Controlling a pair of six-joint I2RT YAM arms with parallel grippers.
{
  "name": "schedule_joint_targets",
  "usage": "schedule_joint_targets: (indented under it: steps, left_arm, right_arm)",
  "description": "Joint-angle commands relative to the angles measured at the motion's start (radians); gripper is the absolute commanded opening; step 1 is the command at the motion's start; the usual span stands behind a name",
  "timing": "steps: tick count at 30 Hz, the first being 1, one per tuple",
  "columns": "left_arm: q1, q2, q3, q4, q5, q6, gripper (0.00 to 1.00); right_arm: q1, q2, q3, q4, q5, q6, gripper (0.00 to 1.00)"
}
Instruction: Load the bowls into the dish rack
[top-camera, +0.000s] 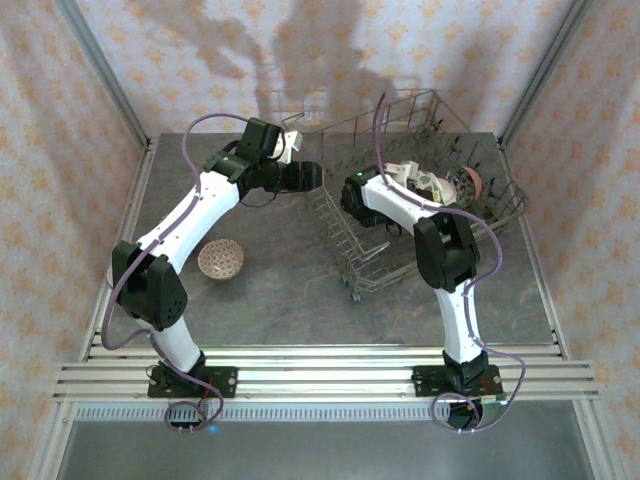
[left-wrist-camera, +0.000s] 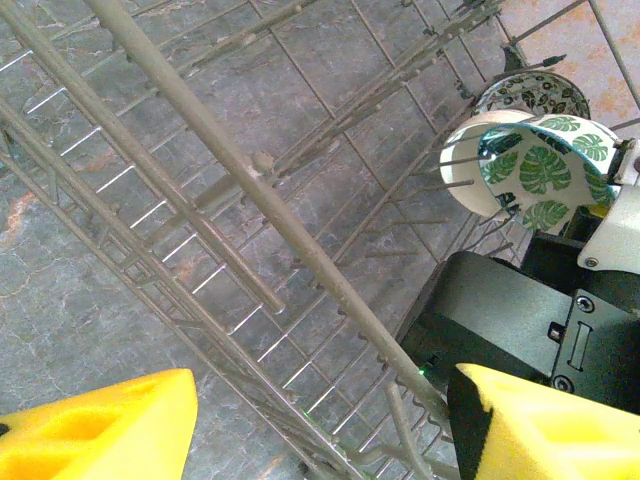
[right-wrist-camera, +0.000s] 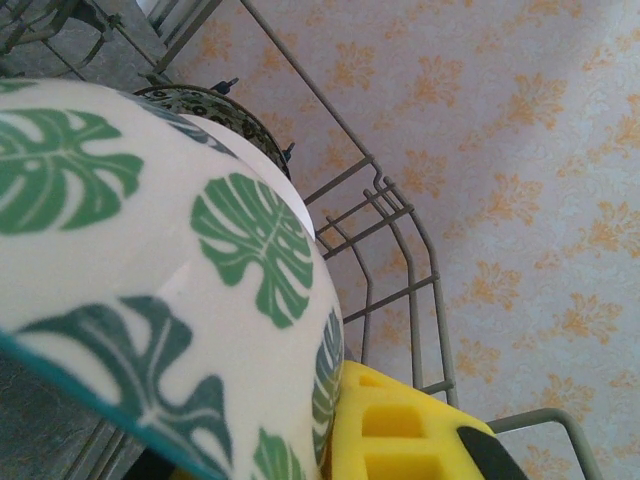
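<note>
Inside the rack, right gripper is clamped on the leaf bowl, just beside another patterned bowl standing there. I'd seat its rim between two tines before letting go, or it'll tip. Left gripper hangs with jaws apart by the rack's edge. Speckled bowl sits on the table.

Left arm is elbowed out and reaching right with the left gripper partly open and empty, right arm is bent leftward, right gripper clamped on a bowl.
</note>
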Motion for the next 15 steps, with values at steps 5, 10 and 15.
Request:
schedule_joint_targets:
  steps: [5, 10, 15]
  left_arm:
    - [-0.005, -0.016, 0.018, -0.032, 0.009, 0.009, 0.68]
    - [-0.007, -0.019, 0.017, -0.035, 0.004, 0.007, 0.68]
    - [-0.015, -0.017, 0.018, -0.035, 0.0, 0.003, 0.68]
  right_arm:
    - [0.011, 0.023, -0.007, -0.05, -0.017, -0.012, 0.0]
    - [0.011, 0.02, -0.031, 0.012, -0.041, -0.061, 0.0]
    - [0.008, 0.018, -0.027, 0.08, -0.067, -0.141, 0.05]
